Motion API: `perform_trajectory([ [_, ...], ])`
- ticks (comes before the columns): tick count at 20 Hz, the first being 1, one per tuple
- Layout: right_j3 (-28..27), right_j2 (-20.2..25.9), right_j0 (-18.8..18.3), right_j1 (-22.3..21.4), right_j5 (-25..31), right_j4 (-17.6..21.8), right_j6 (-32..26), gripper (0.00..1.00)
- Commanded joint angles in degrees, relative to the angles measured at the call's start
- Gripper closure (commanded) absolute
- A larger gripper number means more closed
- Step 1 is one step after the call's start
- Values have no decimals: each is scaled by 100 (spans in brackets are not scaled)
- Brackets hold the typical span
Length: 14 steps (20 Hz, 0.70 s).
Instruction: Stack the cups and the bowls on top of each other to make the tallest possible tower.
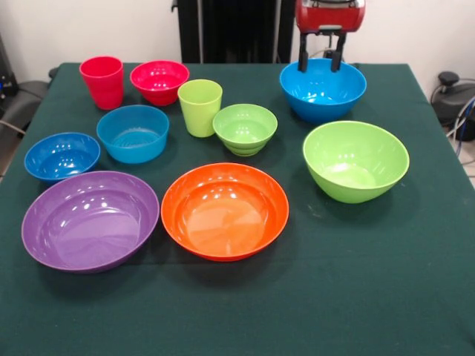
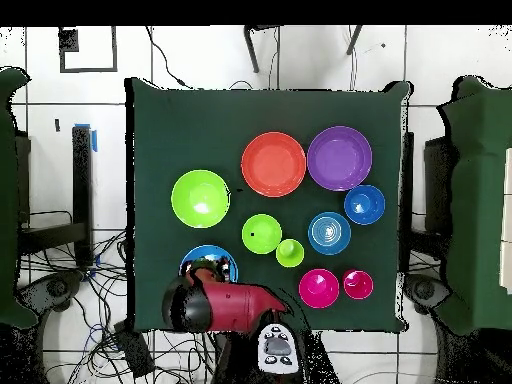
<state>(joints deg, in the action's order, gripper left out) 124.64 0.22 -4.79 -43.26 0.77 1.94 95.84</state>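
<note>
The purple bowl (image 1: 90, 220) and orange bowl (image 1: 225, 211) sit nearest on the surface (image 1: 312, 311). Red cup (image 1: 102, 81) and green cup (image 1: 200, 107) stand unstacked toward the far edge; no tower exists. The claw (image 1: 320, 61) hangs released over the blue bowl (image 1: 323, 90), likely lining up a grasp.

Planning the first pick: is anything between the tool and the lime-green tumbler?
Partly. The open tool hovers over the large blue plastic bowl; the small ribbed lime-green bowl sits beside the smooth lime-green plastic tumbler, flanking the route.
</note>
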Motion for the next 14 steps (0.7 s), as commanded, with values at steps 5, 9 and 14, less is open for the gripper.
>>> perform_trajectory([
  [5, 121, 326, -172, -69, 125, 339, 637, 0],
  [9, 101, 367, -202, -35, 101, 344, 644, 0],
  [14, 68, 400, -254, -22, 122, 363, 603, 0],
])
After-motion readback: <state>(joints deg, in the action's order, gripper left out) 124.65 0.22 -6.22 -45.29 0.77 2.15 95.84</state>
